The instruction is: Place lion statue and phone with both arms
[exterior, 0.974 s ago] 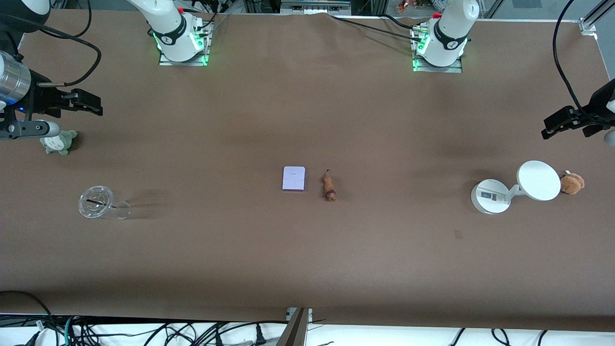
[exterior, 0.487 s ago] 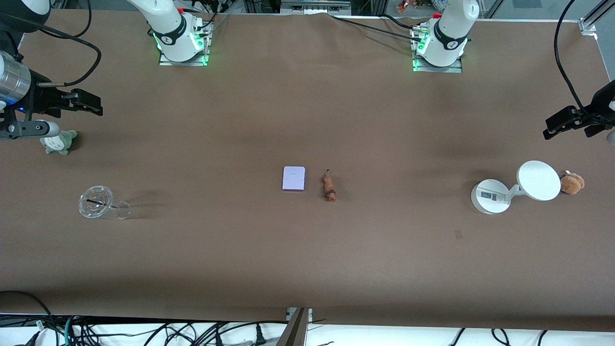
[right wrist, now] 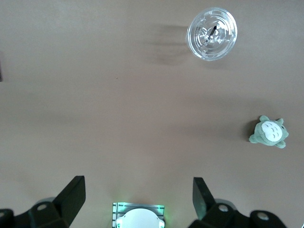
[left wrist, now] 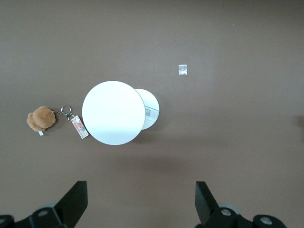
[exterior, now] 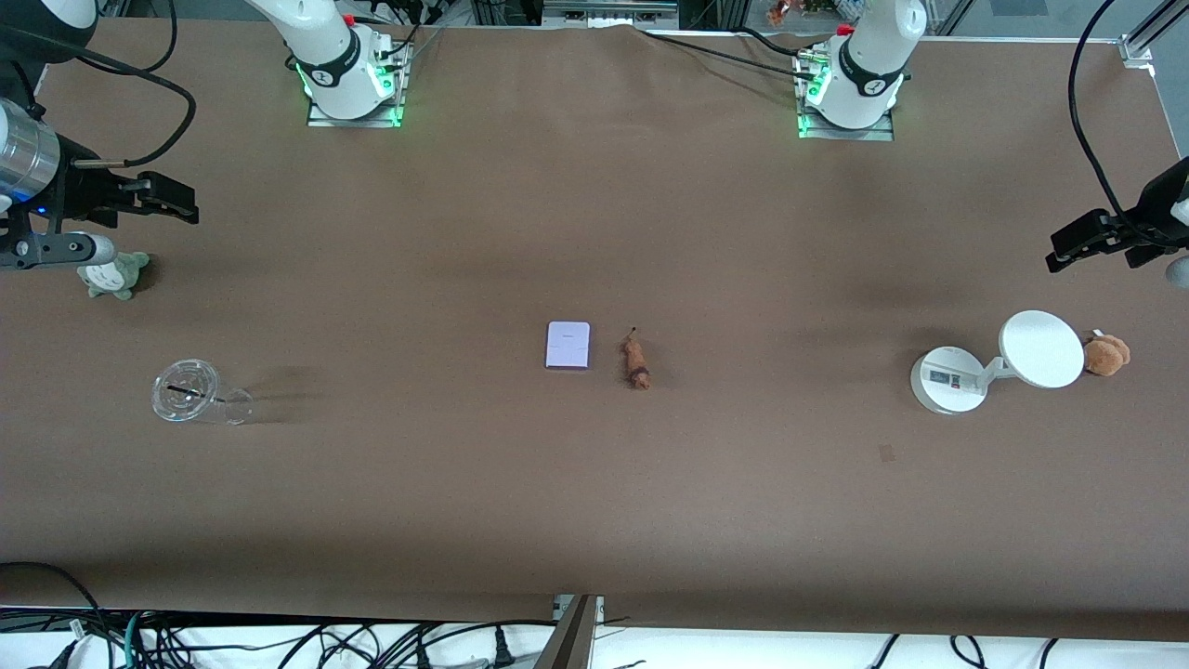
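The phone (exterior: 568, 346), a flat pale lavender rectangle, lies at the table's middle. The lion statue (exterior: 636, 362), a tiny orange-brown figurine with a darker end, lies right beside it, toward the left arm's end. Only a sliver of the phone shows in the wrist views, at the edge of the right one. My right gripper (exterior: 190, 209) is open and empty in the air at the right arm's end of the table, over bare cloth in its wrist view (right wrist: 137, 197). My left gripper (exterior: 1054, 251) is open and empty at the left arm's end, over bare cloth beside the white device in its wrist view (left wrist: 140, 204).
A white round-based device with a disc (exterior: 1040, 348) (left wrist: 113, 112) and a fuzzy brown plush (exterior: 1106, 354) (left wrist: 40, 118) stand at the left arm's end. A grey-green plush (exterior: 113, 275) (right wrist: 269, 133) and a clear lidded cup (exterior: 190, 392) (right wrist: 211, 33) are at the right arm's end.
The left gripper has wavered very slightly in place. The phone, the lion statue and the right gripper have not moved.
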